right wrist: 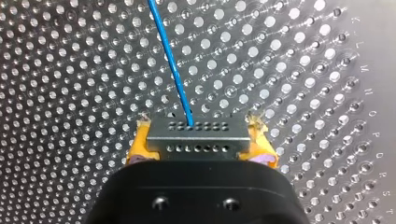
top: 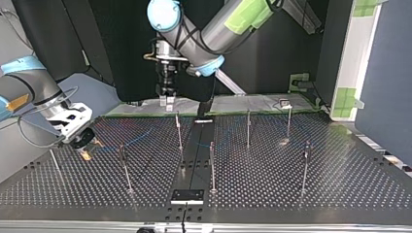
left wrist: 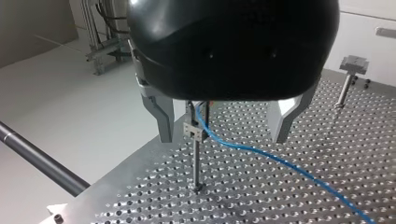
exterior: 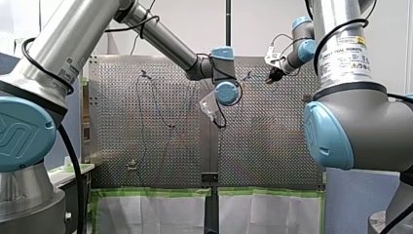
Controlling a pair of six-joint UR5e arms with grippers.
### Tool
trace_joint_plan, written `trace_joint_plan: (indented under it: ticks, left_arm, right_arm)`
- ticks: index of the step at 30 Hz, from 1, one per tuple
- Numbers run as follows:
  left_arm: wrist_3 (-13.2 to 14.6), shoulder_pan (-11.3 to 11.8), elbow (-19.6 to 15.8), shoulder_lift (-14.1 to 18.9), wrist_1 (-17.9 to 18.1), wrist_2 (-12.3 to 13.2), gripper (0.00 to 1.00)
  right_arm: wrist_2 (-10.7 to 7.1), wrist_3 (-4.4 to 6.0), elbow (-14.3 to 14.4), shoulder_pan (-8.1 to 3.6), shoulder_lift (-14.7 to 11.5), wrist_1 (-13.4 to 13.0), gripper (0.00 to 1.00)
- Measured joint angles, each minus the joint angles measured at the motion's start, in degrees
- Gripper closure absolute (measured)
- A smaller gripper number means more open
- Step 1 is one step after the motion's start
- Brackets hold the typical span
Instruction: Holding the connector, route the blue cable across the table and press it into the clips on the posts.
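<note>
My right pincer (right wrist: pixel 198 129) clamps the connector (right wrist: pixel 198 142); my left pincer (left wrist: pixel 224 125) gapes wide, blue cable (left wrist: pixel 261 156) passing between its fingers.

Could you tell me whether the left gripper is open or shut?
Open: the left gripper's fingers stand wide apart, flanking the post.

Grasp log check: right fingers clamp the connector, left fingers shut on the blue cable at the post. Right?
No: the left wrist view shows the left fingers open either side of the post, not shut on the blue cable. Rest holds.
</note>
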Motion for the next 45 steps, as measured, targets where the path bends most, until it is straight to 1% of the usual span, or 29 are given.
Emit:
trace_joint_plan:
  ticks: [4,11,23,45]
  left_arm:
    - [0.31,-0.02,-1.63,-0.02,1.62,0.19,0.00]
    - [2.27,-0.01,-4.82,-0.02,4.80,0.36,0.00]
    - [3.51,-0.04,-11.09,-0.05,11.09,0.35,0.00]
    - [3.73,0.25,-22.29,-0.06,22.28,0.53,0.00]
  right_arm:
    - [0.00,0.00,-0.02,0.00,0.03,0.00,1.00]
    - [0.00,0.00,0.00,0.05,0.07,0.00,1.00]
    - [0.00,0.00,-0.01,0.10,0.15,0.00,1.00]
    - [0.00,0.00,0.02,-0.09,0.32,-0.10,1.00]
